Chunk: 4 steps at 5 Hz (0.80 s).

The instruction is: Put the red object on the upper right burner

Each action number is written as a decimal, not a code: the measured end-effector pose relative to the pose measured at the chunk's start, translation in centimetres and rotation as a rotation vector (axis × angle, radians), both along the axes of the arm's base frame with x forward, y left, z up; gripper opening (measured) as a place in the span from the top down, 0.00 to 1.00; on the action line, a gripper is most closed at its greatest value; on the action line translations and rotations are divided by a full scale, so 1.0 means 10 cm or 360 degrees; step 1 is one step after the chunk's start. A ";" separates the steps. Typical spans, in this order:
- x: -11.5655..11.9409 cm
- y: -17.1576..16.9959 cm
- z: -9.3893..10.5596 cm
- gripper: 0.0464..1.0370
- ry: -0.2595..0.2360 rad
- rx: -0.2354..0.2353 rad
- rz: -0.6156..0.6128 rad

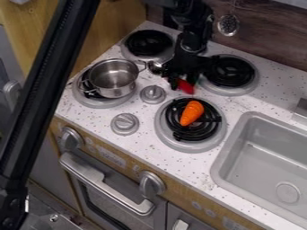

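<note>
one red object (187, 87), small, partly hidden

On my feed, a dark wood-grain wall (269, 38) stands at the far right, and a lighter wooden panel (123, 24) rises at the far left. I'm looking down on a white speckled countertop (144, 152), with a grey sink (230, 139) at right and a silver-handled oven door (111, 204) on its near side.

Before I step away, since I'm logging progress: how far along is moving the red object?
Nothing looks finished: the red object is beside the upper right burner, not on it. The gripper is right at the object; whether it has hold is unclear. Placing it there remains.
</note>
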State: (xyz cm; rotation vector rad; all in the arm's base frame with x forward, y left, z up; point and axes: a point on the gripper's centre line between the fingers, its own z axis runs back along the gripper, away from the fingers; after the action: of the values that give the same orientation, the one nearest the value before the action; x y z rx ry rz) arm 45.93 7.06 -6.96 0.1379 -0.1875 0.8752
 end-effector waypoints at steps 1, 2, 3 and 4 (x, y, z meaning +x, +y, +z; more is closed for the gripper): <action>0.01 -0.02 0.00 0.50 -0.0011 0.0008 -0.0040; -0.03 -0.01 0.04 0.57 -0.0051 0.0056 -0.0116; -0.04 0.02 0.23 0.60 -0.0122 0.0132 -0.0196; 0.04 -0.06 0.44 0.60 -0.0224 0.0191 -0.0299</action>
State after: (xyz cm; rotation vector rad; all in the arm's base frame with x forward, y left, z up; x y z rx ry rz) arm 46.31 6.46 -2.52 0.1681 -0.3791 0.6866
